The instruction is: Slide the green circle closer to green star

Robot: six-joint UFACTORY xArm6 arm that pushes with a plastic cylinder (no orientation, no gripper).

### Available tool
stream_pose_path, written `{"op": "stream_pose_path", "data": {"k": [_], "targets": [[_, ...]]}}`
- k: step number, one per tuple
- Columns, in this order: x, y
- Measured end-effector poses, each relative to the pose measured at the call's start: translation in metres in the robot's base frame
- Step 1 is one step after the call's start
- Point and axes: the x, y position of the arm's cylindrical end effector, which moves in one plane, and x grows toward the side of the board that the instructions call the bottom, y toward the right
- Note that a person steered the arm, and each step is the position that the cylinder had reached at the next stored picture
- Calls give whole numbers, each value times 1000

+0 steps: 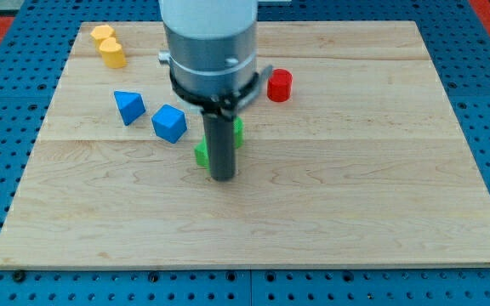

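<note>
Two green blocks flank my tip; no claw is fitted.
Green block touches its left, another green block its upper right; shapes hidden, so I would push slowly.

Rod covers most of two green blocks. Left green piece shows only as sliver at rod's left edge; shape not readable. Right green piece shows only as sliver at rod's right edge; shape not readable. Cannot tell which is circle, which is star, nor whether they touch behind rod. Arm housing cut off by view's top edge. Table corners at view's bottom rounded, fully in frame.
</note>
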Motion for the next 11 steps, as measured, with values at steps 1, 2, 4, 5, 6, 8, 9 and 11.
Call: {"op": "stream_pose_path", "data": {"k": [1, 2, 4, 5, 6, 8, 9, 11], "targets": [[-46, -8], [-42, 31], [-30, 148], [-57, 101], [-62, 30], [-59, 79], [-59, 83], [-59, 87]]}}
